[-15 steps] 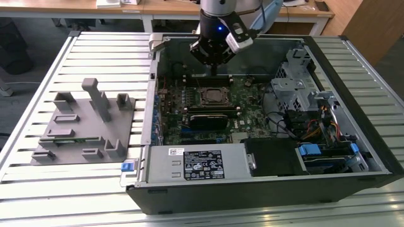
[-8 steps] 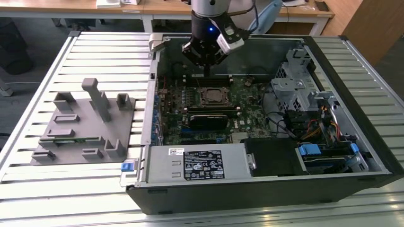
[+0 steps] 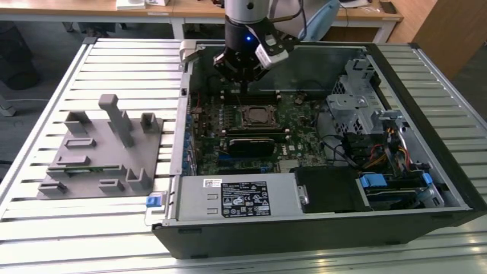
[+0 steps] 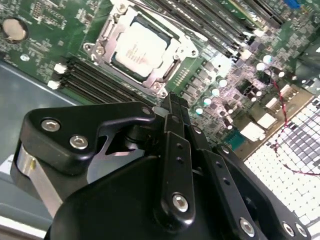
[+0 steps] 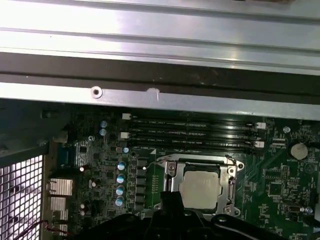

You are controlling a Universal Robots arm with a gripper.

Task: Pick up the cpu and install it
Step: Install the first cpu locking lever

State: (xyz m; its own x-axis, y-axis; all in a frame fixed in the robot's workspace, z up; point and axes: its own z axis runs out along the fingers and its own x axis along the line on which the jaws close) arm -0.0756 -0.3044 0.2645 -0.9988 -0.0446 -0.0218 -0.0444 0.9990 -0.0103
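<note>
One corner of the cpu [image 5: 201, 187] is masked by the gripper [image 5: 172, 200] in the first wrist view. Gripper body is cropped in both wrist views. The arm [image 3: 245, 14] is cut off in the exterior view.

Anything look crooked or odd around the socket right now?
Nothing stands out. The cpu lies flat and square inside the socket frame in both wrist views, with the gripper clear of it, holding nothing.

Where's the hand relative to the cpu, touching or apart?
Apart. In the second wrist view the cpu lies fully exposed in its socket, with the hand short of it.
</note>
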